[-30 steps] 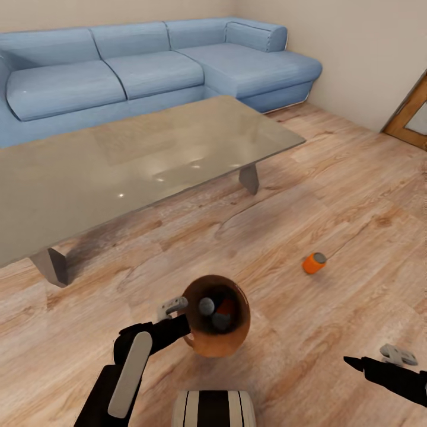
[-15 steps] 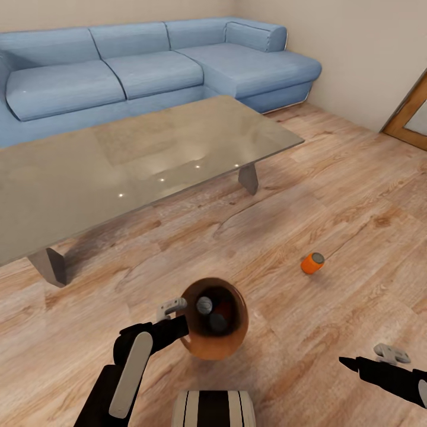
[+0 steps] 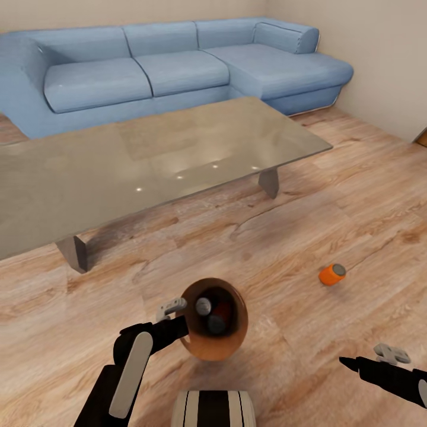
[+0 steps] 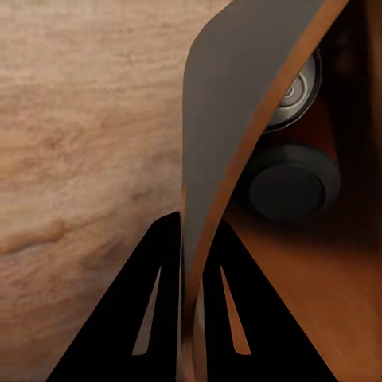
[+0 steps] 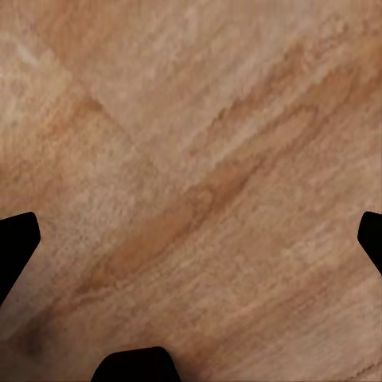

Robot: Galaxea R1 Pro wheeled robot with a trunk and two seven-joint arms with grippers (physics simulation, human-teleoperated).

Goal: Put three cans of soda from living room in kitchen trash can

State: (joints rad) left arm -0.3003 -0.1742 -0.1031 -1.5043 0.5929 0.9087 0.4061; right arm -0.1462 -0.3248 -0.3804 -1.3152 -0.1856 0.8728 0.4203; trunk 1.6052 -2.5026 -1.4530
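Here the last loose soda can (image 3: 332, 274) lay on its side on the wood floor (image 3: 284, 237), its long axis roughly level, grey top turned toward the robot's right. It sat well ahead of the right gripper (image 3: 379, 359) and slightly inward of it, and well apart from the bin (image 3: 214, 317) on the other side. So the right arm was plainly the nearer one for the pickup. That gripper hung released over bare planks, its fingers spread wide in the right wrist view and holding nothing. The left gripper (image 4: 189, 314) was clenched on the bin's rim, one finger on each side of the wall, holding the bin in front of the robot. Inside the bin two cans (image 4: 296, 83) rested together. The reach would likely need to go forward, with the fingers set across the can's length.
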